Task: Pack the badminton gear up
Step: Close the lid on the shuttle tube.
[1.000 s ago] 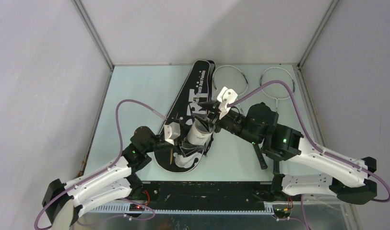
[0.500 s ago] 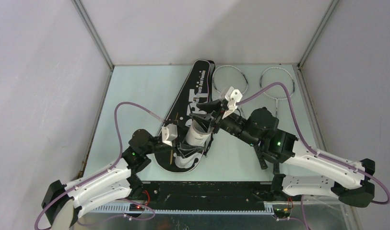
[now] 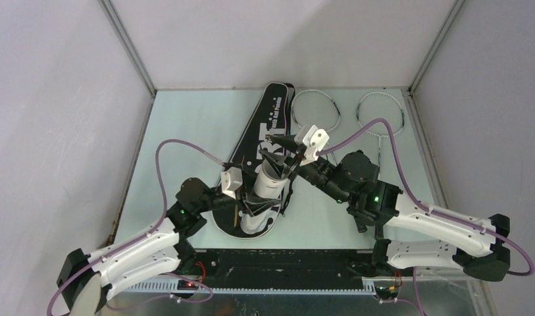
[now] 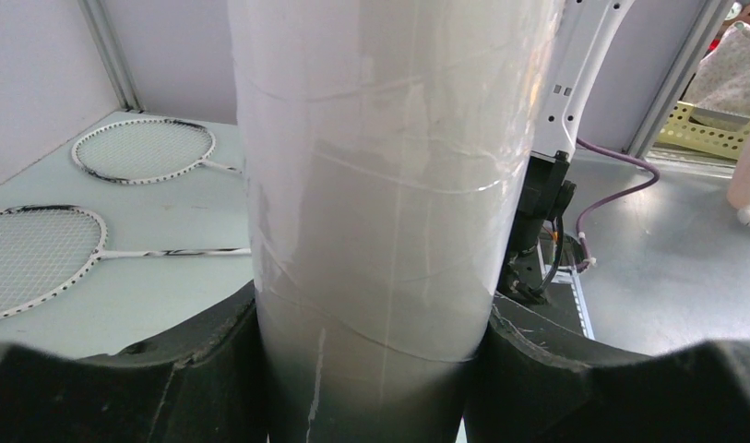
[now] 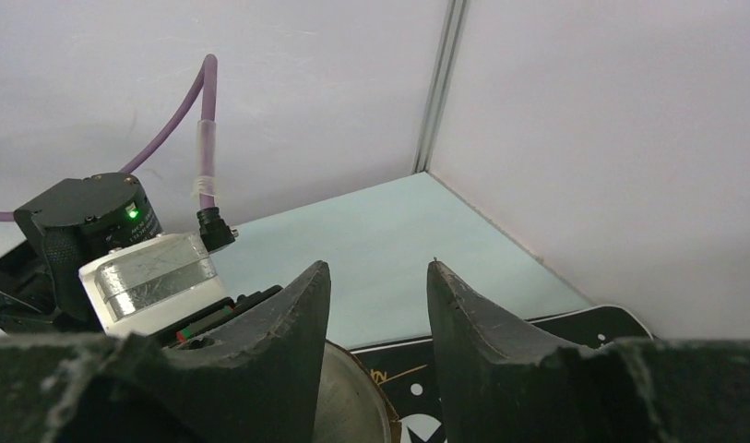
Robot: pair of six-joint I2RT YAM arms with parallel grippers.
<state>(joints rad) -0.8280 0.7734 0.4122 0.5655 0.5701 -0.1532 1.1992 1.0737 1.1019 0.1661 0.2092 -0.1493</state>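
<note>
right gripper [image 5: 378, 273]: now further left than a second ago, just above the tube [image 4: 380, 185] mouth, jaws slightly parted, empty | left gripper [image 4: 371, 369]: clamped around upright tube, bag [image 3: 268, 118] beneath | judgement: tube filling near done, rackets [image 4: 140, 152] beyond, unpacked

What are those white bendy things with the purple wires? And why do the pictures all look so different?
Those are two robot arms. Each one ends in a claw with two fingers. One picture looks down from above the table. The other two come from little cameras on the arms' wrists, so you see the fingers up close. On the table lie a racket, a second racket and a long black bag. The left claw is squeezing a white tube and holding it upright over the bag. The right claw is open and empty, hovering near the tube's top end.
</note>
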